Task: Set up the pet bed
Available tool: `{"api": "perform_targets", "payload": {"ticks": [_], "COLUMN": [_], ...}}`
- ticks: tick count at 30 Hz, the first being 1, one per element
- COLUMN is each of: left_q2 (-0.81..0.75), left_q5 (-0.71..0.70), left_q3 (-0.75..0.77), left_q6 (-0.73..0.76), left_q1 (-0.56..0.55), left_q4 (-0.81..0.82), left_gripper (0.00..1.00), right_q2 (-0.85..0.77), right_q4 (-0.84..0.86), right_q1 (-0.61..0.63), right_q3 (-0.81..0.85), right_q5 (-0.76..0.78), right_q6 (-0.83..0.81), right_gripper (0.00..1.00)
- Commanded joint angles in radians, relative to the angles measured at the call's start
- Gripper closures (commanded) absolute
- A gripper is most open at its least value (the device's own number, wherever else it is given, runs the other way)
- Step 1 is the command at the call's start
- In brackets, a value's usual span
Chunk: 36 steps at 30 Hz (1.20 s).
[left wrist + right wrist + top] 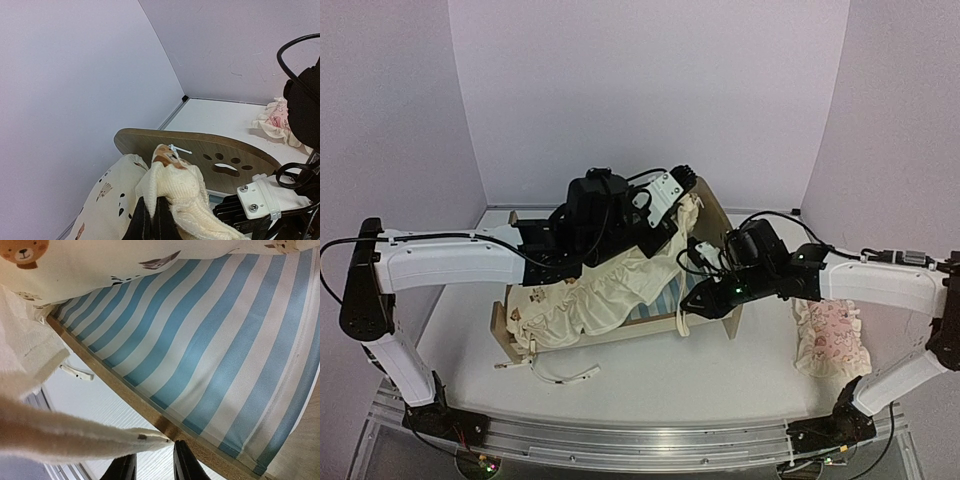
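Left fingers: shut on the cushion ruffle, just short of the headboard.
Right fingers: slightly spread, empty; tie tip just ahead.
Pet bed: directly beyond the right fingertips, side rail running crosswise; right arm nearer.

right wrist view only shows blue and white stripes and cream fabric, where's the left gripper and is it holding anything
Observer: The left gripper is shut on a corner of the cream animal-print ruffled cushion, lifted beside the rounded wooden headboard with its paw-print cutout.
Operator: is the rest of the cushion lying flat
Observer: No, in the top view it lies bunched across the light-wood pet bed, reaching its left end.
Operator: anything else on the table
Observer: A small pink ruffled pillow lies on the white table, right of the bed.
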Motion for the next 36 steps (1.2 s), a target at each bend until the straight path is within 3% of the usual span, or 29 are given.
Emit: {"api": "perform_targets", "payload": {"ticks": [1,7,14,24,36], "left_q2": [-0.068,-0.073,-0.074,-0.094,-0.088], "left_q5": [-0.015,-0.015,-0.030,-0.063,-0.046], "left_q3": [0.005,0.001,-0.004,-0.057,-0.084], "left_q6": [-0.001,-0.001,0.004,-0.001,-0.036], "left_q1": [0.005,0.005,0.005,0.010,0.013], "left_q4": [0.071,0.074,0.074,0.093,0.084], "left_gripper": [1.00,1.00,1.00,1.00,1.00], "right_q2": [0.016,0.042,0.013,-0.114,-0.065], "right_q4": [0.101,0.123,0.126,-0.138,-0.200], "right_q1": [0.007,0.009,0.015,0.015,0.015], "right_q3": [-0.014,-0.016,-0.017,0.130,0.212], "right_q5": [0.025,0.020,0.057,0.281,0.448], "right_q6": [-0.006,0.012,0.030,0.033,-0.027], "right_gripper": [0.75,0.82,1.00,1.00,1.00]}}
